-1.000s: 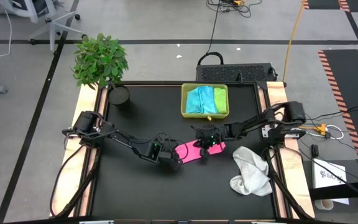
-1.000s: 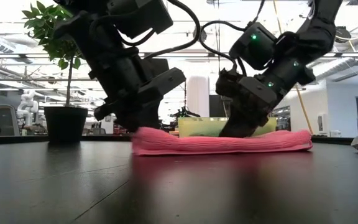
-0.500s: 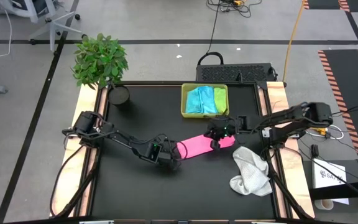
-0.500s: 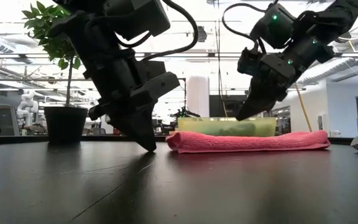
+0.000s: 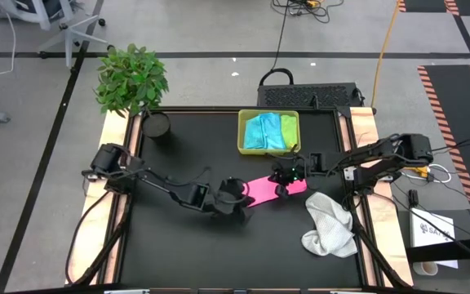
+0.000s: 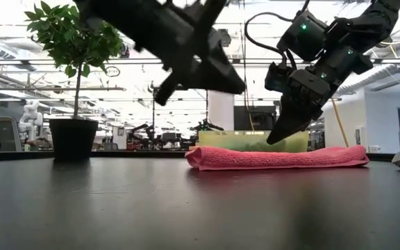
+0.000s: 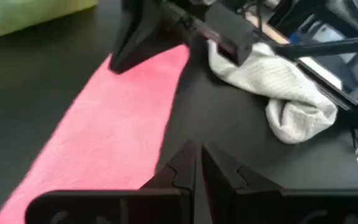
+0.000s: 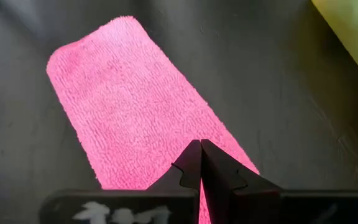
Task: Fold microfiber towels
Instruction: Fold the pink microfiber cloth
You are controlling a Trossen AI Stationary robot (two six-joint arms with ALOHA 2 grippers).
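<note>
High view: a folded pink microfiber towel (image 5: 269, 190), a long narrow strip, lies mid-table w/ its long axis running from near the left gripper (image 5: 237, 198) up toward the right gripper (image 5: 283, 181). Each gripper sits at one end of the strip; right arm's tip is over the end nearest the yellow-green plastic tray (image 5: 242, 139), which holds a light blue towel (image 5: 261, 131) and a lime green towel (image 5: 288, 129). A crumpled white towel (image 5: 329, 222) lies apart, toward the right edge.

Low view: pink strip rests flat on the dark tabletop (image 6: 117, 201). Right gripper (image 6: 281, 132) hangs just above it, tips pinched together, holding nothing. Left gripper (image 6: 217, 73) is lifted well clear, angled; blurred, so its fingers can't be read here.

Left wrist view: left fingers (image 7: 219, 171) nearly together, empty; pink towel (image 7: 117, 137) stretches ahead, white towel (image 7: 278, 87) beyond.

Right wrist view: fingers (image 8: 194, 165) closed, empty, over the strip's near end; its length runs diagonally up and to the left from the tool.

Judgement: next fold likely goes end-to-end along that axis, right arm better placed.
</note>
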